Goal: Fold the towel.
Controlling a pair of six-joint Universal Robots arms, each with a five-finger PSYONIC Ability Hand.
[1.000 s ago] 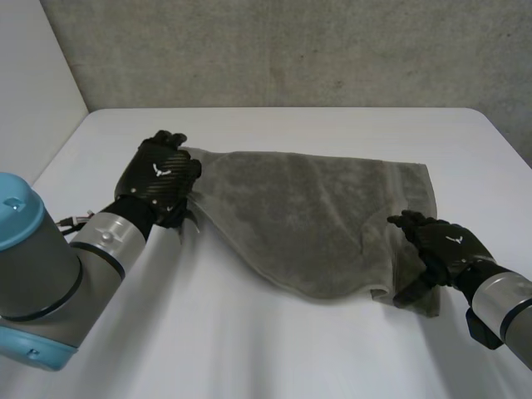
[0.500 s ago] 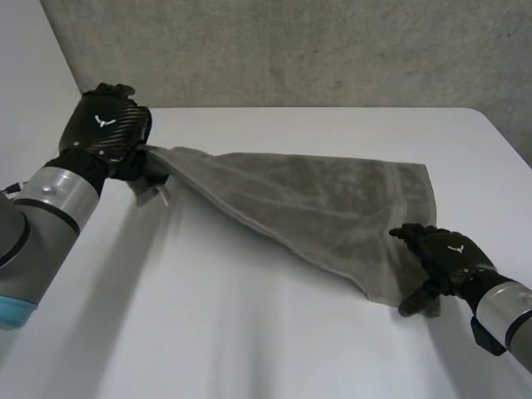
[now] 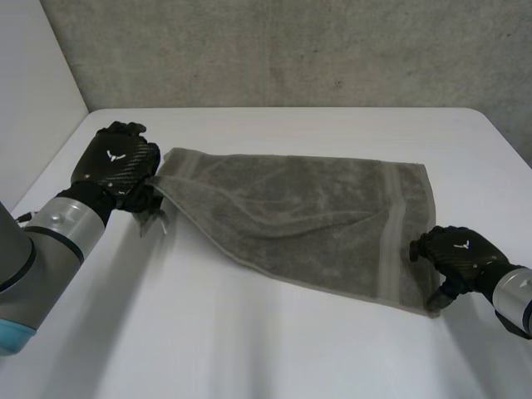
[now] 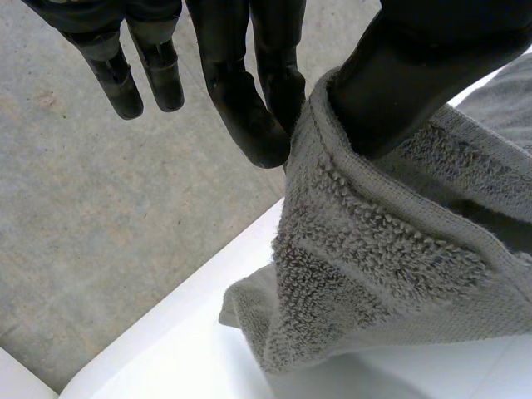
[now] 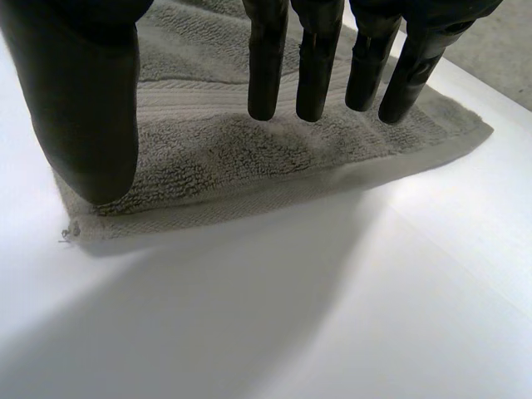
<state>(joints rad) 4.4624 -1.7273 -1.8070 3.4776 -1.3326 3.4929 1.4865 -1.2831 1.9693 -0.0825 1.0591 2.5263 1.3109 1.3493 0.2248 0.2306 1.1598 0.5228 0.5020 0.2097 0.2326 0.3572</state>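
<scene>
A grey terry towel (image 3: 316, 216) lies spread on the white table (image 3: 249, 341), with a slack fold running along its left side. My left hand (image 3: 116, 162) is at the towel's near left corner, shut on it. In the left wrist view the thumb (image 4: 416, 75) pinches the towel's hem (image 4: 374, 283) against the fingers (image 4: 241, 100), and the corner hangs lifted off the table. My right hand (image 3: 457, 249) rests at the near right corner. In the right wrist view its fingers (image 5: 316, 58) reach straight over the towel (image 5: 249, 158), and the thumb (image 5: 83, 108) stands above the corner without gripping it.
A grey concrete wall (image 3: 291, 50) runs behind the table. A white wall (image 3: 33, 75) stands at the left. The table's right edge (image 3: 507, 150) lies close to my right arm. Bare table surface stretches in front of the towel.
My left hand carried its corner out to the left, first raised and then lowered, pulling the towel open. My right hand slid back to the near right corner, its fingers bending in a little.
</scene>
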